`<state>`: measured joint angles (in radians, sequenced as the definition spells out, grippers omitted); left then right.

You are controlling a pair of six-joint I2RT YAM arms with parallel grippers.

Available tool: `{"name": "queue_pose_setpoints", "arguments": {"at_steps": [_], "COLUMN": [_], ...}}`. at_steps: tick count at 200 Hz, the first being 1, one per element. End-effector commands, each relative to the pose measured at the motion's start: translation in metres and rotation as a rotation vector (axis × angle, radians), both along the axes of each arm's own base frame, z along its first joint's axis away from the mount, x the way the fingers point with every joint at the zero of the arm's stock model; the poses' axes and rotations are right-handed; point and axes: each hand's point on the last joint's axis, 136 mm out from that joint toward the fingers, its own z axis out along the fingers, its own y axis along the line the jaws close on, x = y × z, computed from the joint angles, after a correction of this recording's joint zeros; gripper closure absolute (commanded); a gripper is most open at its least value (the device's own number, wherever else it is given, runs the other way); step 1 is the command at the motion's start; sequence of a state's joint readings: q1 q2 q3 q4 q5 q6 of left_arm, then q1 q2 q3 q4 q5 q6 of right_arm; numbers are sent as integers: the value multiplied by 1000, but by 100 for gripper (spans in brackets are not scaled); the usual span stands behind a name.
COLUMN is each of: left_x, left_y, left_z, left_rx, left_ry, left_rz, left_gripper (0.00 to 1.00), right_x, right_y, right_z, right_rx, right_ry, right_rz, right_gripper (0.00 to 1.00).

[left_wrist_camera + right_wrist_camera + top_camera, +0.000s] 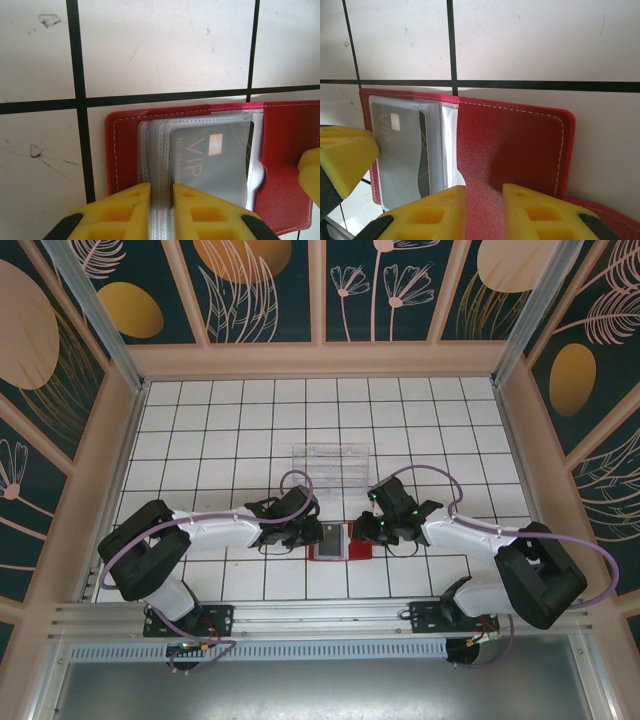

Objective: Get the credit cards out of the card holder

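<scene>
See red holder (122, 150) open on tiled counter (230, 430), near front edge, btwn the two hands. Find stack of clear sleeves (152, 150) inside, w/ grey VIP card (210, 160) tucked in top one, not out yet. Can't tell no. of cards beneath. Find L hand (161, 192) closing over sleeves' left edge, yellow fingers (125, 210) still a bit apart. Find R hand (485, 192) at holder's red cover (510, 145), fingers a bit apart w/ cover showing btwn them; can't tell if clamping or just pressing down. Spot clear ridged tray (328, 465) farther back on counter, apart from holder.
</scene>
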<state>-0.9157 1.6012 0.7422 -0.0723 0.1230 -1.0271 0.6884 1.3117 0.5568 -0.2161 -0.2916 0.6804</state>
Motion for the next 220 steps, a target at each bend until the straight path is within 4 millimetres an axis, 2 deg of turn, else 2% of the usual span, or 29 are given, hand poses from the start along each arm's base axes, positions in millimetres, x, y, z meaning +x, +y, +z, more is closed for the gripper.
{"name": "queue_pose_setpoints", "arguments": {"at_steps": [1,53,141,220], "left_x": [-8,-11,-11,-12], "left_y": [14,17,16,15], "left_z": [-14,-16,-18,-17], "left_rx": [50,39,39,37], "left_ry": [26,29,30,32], "left_rz": [16,26,21,16], "left_gripper": [84,87,90,91], "right_x": [4,-4,-16,-14], "right_y": [13,35,34,37], "right_z": [17,28,12,2], "right_rx": [72,262,389,380], "right_ry": [-19,21,65,88], "right_rz": [2,9,17,20], "right_gripper": [74,74,76,78]}}
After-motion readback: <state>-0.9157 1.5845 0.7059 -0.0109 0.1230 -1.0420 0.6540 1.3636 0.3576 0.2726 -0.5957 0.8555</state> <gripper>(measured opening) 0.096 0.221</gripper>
